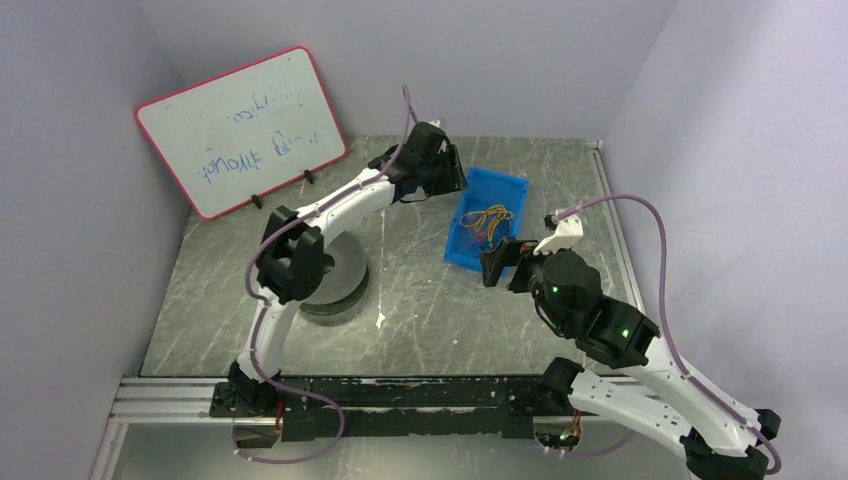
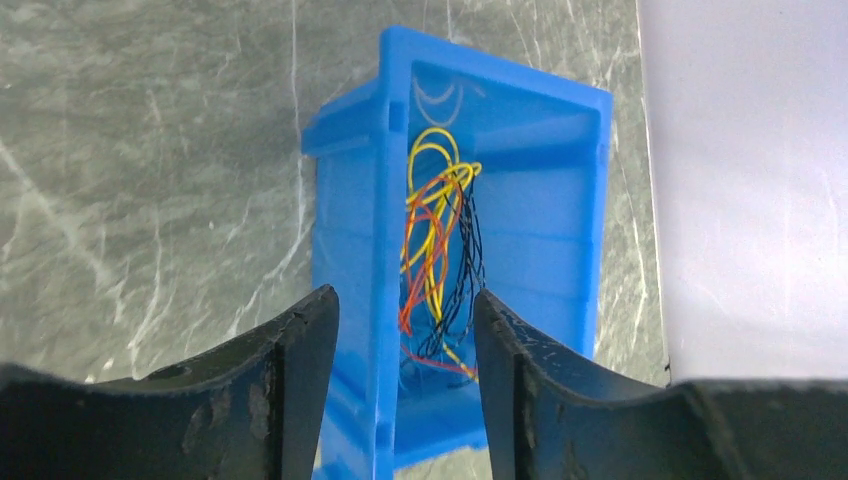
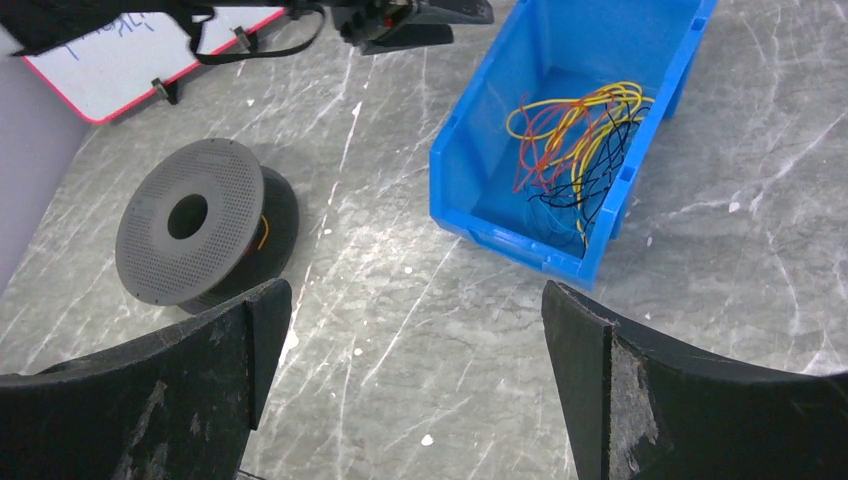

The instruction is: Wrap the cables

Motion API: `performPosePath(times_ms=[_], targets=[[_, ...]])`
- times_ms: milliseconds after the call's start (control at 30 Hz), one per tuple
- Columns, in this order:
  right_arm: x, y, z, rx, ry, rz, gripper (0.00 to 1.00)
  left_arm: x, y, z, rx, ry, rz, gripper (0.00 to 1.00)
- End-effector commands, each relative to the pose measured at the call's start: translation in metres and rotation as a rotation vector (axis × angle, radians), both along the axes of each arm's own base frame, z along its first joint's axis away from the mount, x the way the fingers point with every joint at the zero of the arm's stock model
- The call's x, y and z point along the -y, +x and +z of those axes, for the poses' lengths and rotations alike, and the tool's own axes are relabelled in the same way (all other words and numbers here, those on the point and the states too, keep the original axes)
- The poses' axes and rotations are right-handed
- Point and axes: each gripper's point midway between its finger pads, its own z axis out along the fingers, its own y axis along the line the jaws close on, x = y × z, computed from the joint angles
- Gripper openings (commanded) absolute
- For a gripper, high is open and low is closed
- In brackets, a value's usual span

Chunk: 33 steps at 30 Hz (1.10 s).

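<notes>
Pale lilac walls (image 1: 70,260) close the room on three sides. The table (image 1: 420,310) is grey stone-like sheet with white veins, many scratches and small white specks. A metal rail (image 1: 170,395) runs along its edge, on the side of the arms' bases.

The landmark is the blue bin (image 1: 462,255), which stands on the table toward the right wall. A whiteboard (image 1: 240,130) with red frame leans at the back corner, far left of the bin. The left arm (image 1: 330,205) reaches toward the bin's left rear side; the right arm (image 1: 600,330) bends just in front of the bin. The dark grey spool (image 1: 340,285) lies flat on the table, well left of the bin, partly behind the left arm.

The cables (image 3: 575,135) lie inside the bin as one loose tangle of yellow, orange-red and black wires, touching its floor. A short orange piece shows between the spool's discs.

The left gripper (image 2: 405,310) is just left of the bin's rear end, fingers apart, holding nothing; one bin wall shows between them. The right gripper (image 3: 412,300) is near the bin's front, spread wide and empty.
</notes>
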Motion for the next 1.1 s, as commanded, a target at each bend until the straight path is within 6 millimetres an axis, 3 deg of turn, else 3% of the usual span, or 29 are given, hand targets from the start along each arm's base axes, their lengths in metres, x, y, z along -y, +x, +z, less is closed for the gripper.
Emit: performPosePath(times_ms=[0, 200, 667, 1067], targets=[[-0.001, -0.001, 0.01, 0.008, 0.03, 0.0, 1.0, -0.012, -0.008, 0.064, 0.15, -0.046, -0.001, 0.58], [-0.005, 0.0, 0.008, -0.005, 0.028, 0.008, 1.0, -0.049, -0.027, 0.085, 0.199, 0.026, 0.033, 0.6], [-0.012, 0.013, -0.017, -0.05, -0.041, -0.032, 1.0, -0.16, -0.09, 0.098, 0.244, 0.236, 0.166, 0.61], [-0.013, 0.029, -0.044, -0.104, -0.127, -0.12, 0.97, -0.216, -0.143, 0.115, 0.341, 0.31, 0.113, 0.63]])
